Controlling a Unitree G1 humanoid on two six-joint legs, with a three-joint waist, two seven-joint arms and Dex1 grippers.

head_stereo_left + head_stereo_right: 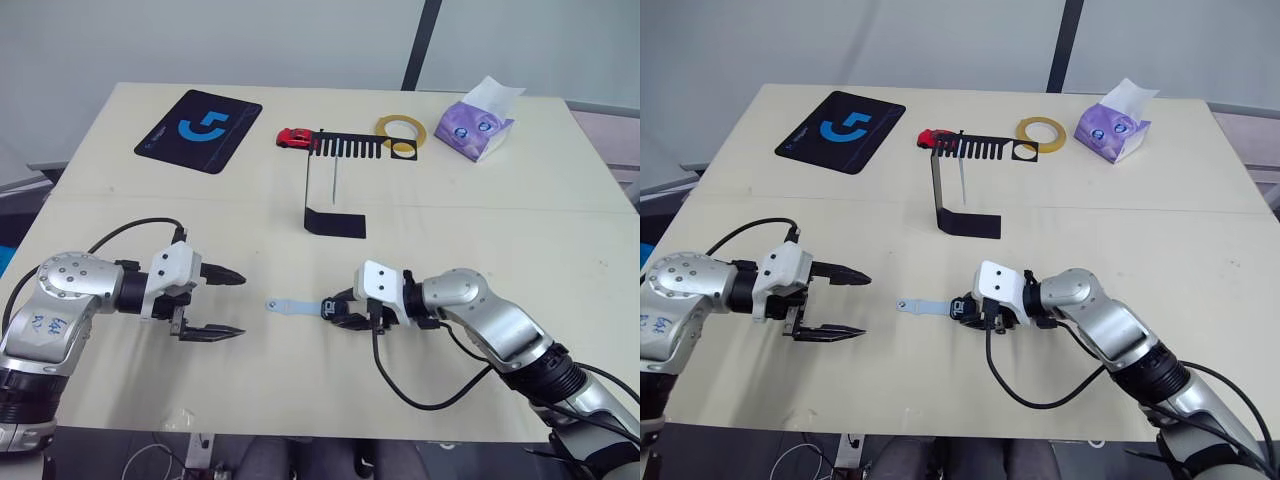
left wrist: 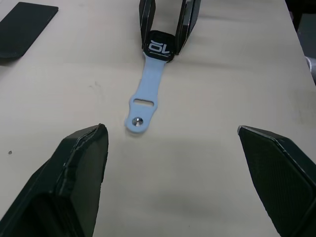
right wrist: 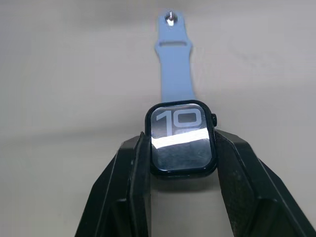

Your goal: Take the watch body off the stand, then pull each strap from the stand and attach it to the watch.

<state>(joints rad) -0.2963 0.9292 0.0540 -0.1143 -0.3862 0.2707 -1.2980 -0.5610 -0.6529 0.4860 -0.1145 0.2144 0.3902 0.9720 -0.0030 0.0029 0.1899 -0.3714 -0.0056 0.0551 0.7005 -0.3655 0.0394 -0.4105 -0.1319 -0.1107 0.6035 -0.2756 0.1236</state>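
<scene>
Now the right claw is clamped on the watch body, one strap stretching out ahead of it. Left claw hovers spread wide, facing the strap's free end.

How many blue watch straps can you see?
2: one strap lies on the table, joined to the watch body in the right hand; another strap hangs from the stand.

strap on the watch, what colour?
Pale blue strap, clearest in the right wrist view.

Toy car just left of stand
</scene>
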